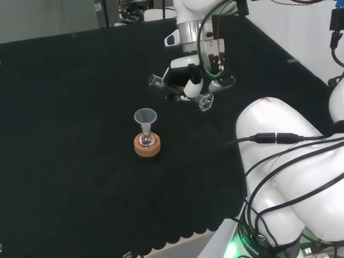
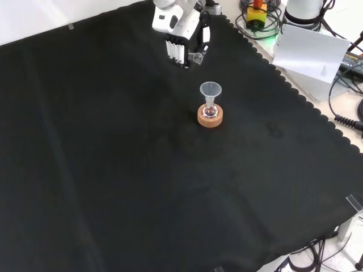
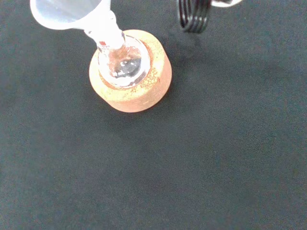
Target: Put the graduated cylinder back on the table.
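The hand [image 1: 183, 83] hangs above the cloth, to the right of and beyond the flask in the head view. Its fingers are curled round a clear graduated cylinder [image 1: 203, 100], which lies nearly level across the palm with its hexagonal foot toward the arm and its mouth end [image 1: 156, 80] sticking out the other side. In the front view the hand [image 2: 177, 45] is at the top, and a bit of the cylinder [image 2: 197, 56] shows beside its fingers.
A small round flask [image 1: 147, 140] sits on a cork ring [image 1: 148, 149] with a clear funnel [image 1: 145, 115] in its neck. It stands just below the hand in the front view, flask [image 2: 210, 111] under funnel [image 2: 210, 89]. The wrist view looks down on the flask [image 3: 122, 64] and cork ring [image 3: 148, 91].
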Tool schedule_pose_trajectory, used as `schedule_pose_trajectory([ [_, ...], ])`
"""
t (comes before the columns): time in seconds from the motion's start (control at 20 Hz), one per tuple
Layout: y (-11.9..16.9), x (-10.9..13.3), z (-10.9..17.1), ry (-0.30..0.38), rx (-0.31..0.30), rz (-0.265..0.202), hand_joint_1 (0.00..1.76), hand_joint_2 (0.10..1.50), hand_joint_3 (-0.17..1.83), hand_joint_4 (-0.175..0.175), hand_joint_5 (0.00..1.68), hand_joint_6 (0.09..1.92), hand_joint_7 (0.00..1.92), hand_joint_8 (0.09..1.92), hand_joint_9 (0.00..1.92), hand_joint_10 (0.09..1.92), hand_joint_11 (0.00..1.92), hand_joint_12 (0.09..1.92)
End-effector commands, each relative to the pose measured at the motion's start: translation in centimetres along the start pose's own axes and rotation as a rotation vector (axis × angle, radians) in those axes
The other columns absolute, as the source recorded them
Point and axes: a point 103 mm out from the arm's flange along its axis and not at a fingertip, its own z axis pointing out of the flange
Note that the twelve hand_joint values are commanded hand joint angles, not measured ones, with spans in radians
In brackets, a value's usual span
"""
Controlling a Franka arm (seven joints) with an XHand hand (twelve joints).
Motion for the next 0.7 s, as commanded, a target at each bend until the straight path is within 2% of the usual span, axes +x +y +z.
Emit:
schedule_pose_trajectory([
  [0.05,0.8,-1.0,0.0,0.072,-0.016,-0.014,1.45,0.95,0.73,-0.091,0.86,0.97,0.88,0.78,1.04,0.65,0.97,0.9],
  [0.2,1.1,-1.7,0.0,0.116,-0.054,-0.014,1.45,0.95,0.73,-0.092,0.86,0.97,0.88,0.78,1.04,0.65,0.97,0.9],
  [0.45,1.7,-3.0,-0.3,0.185,-0.21,-0.029,1.45,0.95,0.73,-0.092,0.86,0.97,0.88,0.78,1.04,0.65,0.97,0.9],
  [0.7,3.1,-3.9,-1.1,0.236,-0.314,-0.069,1.45,0.95,0.73,-0.094,0.86,0.97,0.88,0.78,1.04,0.65,0.97,0.9],
])
